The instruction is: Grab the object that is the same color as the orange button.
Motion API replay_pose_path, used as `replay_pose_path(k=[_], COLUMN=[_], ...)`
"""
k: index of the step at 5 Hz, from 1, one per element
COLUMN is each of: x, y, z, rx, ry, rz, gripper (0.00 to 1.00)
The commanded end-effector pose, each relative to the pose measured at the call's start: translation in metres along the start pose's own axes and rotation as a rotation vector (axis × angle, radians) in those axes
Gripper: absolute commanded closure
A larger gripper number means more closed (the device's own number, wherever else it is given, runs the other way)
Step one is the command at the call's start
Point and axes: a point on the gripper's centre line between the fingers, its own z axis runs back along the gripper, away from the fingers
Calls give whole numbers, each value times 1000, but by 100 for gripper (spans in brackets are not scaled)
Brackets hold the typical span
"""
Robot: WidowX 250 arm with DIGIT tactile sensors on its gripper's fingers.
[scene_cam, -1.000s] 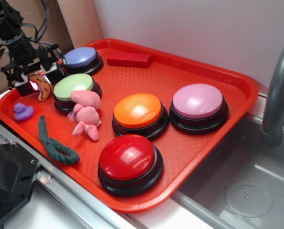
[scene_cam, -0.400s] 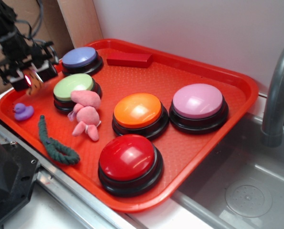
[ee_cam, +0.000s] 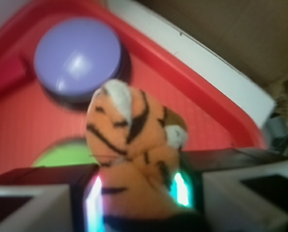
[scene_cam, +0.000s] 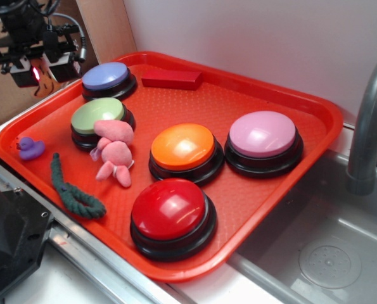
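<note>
My gripper [scene_cam: 41, 71] is shut on the small orange striped toy [scene_cam: 46, 83] and holds it in the air above the tray's far left corner. In the wrist view the toy [ee_cam: 134, 145] fills the gap between the two fingers [ee_cam: 81, 198], orange with dark stripes and a white tip. The orange button [scene_cam: 183, 145], glossy with a black base, sits in the middle of the red tray [scene_cam: 251, 240], far to the right of my gripper.
On the tray: a blue button [scene_cam: 106, 76], green button [scene_cam: 98, 115], pink button [scene_cam: 263, 134], red button [scene_cam: 169, 209], pink plush [scene_cam: 114, 152], purple duck [scene_cam: 30, 147], green rope [scene_cam: 74, 193], red block [scene_cam: 172, 78]. A sink [scene_cam: 327, 253] and faucet [scene_cam: 369, 126] lie at the right.
My gripper has risen from the tray's left side and moved back with the striped toy in it. The toy has left the tray surface.
</note>
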Motion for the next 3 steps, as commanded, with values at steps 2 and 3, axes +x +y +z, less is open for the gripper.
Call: replay_pose_path(k=[2,3], x=[-64,-72], y=[-59,-66], z=[28,28], rx=[-41,-70], ry=[140,171], rz=[-400,-452], gripper=[100,100])
